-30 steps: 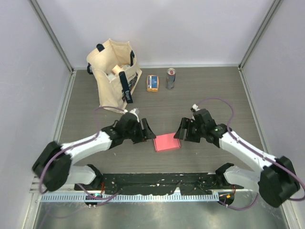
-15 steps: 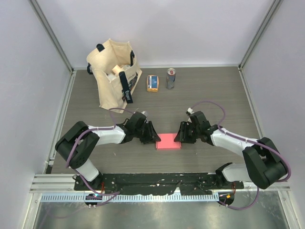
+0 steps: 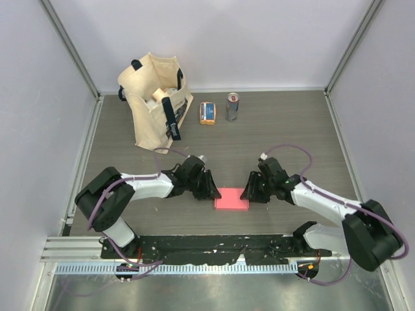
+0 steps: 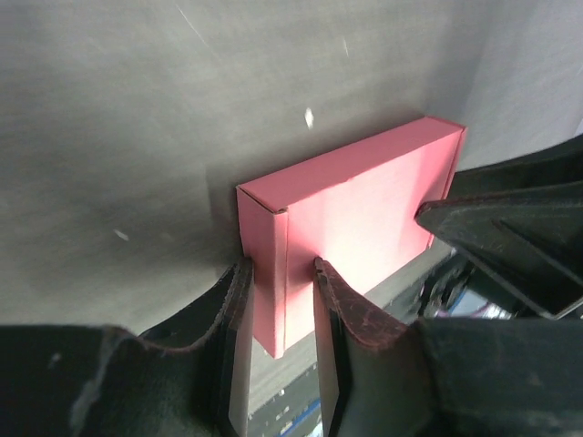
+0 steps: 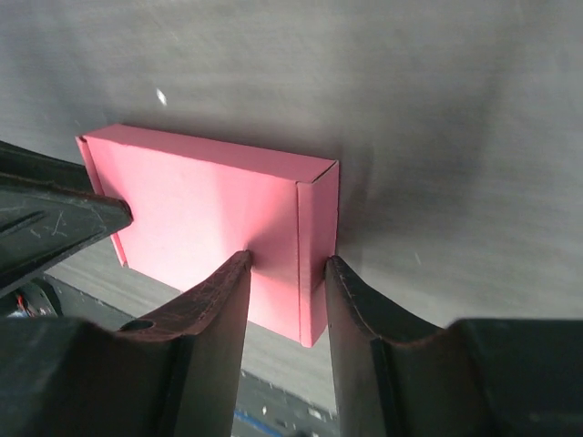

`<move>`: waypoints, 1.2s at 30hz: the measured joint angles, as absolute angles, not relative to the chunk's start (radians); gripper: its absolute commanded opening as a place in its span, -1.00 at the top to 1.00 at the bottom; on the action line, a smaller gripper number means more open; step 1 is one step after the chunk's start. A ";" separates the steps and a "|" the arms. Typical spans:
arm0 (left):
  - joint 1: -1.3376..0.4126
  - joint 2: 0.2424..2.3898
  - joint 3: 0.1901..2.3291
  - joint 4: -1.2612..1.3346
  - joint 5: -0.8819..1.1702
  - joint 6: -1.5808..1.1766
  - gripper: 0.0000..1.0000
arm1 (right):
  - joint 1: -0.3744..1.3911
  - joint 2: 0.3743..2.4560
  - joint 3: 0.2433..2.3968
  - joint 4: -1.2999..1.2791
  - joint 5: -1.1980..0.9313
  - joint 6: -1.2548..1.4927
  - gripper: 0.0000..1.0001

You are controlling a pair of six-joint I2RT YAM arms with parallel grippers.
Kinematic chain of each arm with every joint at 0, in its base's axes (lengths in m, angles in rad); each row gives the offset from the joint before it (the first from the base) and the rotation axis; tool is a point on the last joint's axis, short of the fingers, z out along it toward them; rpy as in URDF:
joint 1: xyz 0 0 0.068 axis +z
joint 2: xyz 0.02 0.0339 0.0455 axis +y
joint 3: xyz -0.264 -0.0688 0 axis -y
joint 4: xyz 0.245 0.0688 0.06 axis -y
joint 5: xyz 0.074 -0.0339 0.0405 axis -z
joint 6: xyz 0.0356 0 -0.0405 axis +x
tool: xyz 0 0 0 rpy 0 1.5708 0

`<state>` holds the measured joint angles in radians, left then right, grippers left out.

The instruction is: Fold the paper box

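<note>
The paper box (image 3: pixel 231 198) is a pinkish-red low closed block on the table between my two arms. My left gripper (image 3: pixel 211 190) grips its left end and my right gripper (image 3: pixel 249 192) grips its right end. In the left wrist view the gripper (image 4: pixel 280 266) has a finger pressed on each broad side of the box (image 4: pixel 364 196) at its end. In the right wrist view the gripper (image 5: pixel 288 258) clamps the other end of the box (image 5: pixel 209 196) the same way. Each wrist view shows the other gripper's dark fingers at the box's far end.
A beige tote bag (image 3: pixel 155 97) stands at the back left. A small orange-and-blue packet (image 3: pixel 207 113) and a metal can (image 3: pixel 232 106) stand behind the box near the back wall. A black rail (image 3: pixel 214 246) runs along the near edge.
Both grippers have closed in from the sides onto the box's ends. The box has shifted slightly right and toward the near edge.
</note>
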<state>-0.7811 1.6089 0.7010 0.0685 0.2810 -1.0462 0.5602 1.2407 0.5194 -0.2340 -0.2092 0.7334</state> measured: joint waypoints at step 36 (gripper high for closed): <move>-1.164 2.140 1.304 0.248 0.548 -1.268 0.51 | 0.377 0.817 0.562 -1.054 0.211 1.012 0.03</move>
